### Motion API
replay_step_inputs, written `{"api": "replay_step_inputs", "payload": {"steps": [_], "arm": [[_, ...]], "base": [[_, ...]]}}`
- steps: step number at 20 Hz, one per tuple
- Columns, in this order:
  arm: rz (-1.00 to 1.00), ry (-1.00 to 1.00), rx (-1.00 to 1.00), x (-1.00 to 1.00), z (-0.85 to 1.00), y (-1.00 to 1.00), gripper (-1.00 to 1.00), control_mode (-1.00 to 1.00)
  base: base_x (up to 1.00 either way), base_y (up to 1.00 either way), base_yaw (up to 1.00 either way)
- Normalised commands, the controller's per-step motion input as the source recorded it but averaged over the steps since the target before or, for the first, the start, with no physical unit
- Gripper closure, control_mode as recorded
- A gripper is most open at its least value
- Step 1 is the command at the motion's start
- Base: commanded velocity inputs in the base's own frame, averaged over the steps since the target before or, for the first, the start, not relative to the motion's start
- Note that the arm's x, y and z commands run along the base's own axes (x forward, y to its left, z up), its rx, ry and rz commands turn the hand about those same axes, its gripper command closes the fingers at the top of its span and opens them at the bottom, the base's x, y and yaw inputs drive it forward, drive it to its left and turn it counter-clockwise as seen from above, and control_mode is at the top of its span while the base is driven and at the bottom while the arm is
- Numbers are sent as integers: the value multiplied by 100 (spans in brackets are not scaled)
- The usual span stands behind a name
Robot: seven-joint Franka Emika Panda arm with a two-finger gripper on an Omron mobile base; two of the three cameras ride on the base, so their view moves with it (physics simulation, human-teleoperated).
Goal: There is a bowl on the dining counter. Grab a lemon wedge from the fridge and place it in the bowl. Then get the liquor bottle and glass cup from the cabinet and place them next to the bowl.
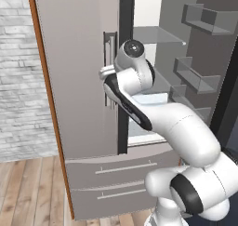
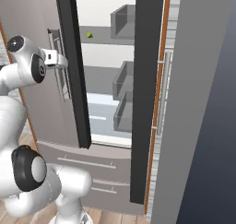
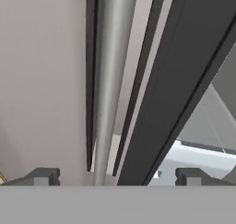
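Pincer (image 3: 115,177) spread wide and empty astride left door handle (image 3: 107,80), risks clipping door edge (image 3: 184,80) swinging toward lemon wedge (image 2: 89,34) on fridge shelf (image 2: 99,41).

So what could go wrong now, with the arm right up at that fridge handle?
1. The open gripper sits at the long silver handle of the closed grey left fridge door; a forward push could knock the handle or the door's dark edge.
2. The small green lemon wedge lies deep on an upper fridge shelf. To reach it the arm must swing around that door edge and may clip it.
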Motion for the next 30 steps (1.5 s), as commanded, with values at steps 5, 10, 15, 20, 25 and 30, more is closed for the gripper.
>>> {"api": "replay_step_inputs", "payload": {"steps": [5,10,15,20,25,30], "arm": [[0,0,2,57,-6,18,-100,-100],[0,0,2,55,-9,20,-100,-100],[0,0,2,58,-10,19,-100,-100],[0,0,5,44,-7,12,100,-100],[0,-2,7,32,-16,5,100,-100],[9,-38,5,0,-25,0,100,-100]], "base": [[0,0,0],[0,0,0],[0,0,0],[0,0,0],[0,0,0],[0,0,0]]}}
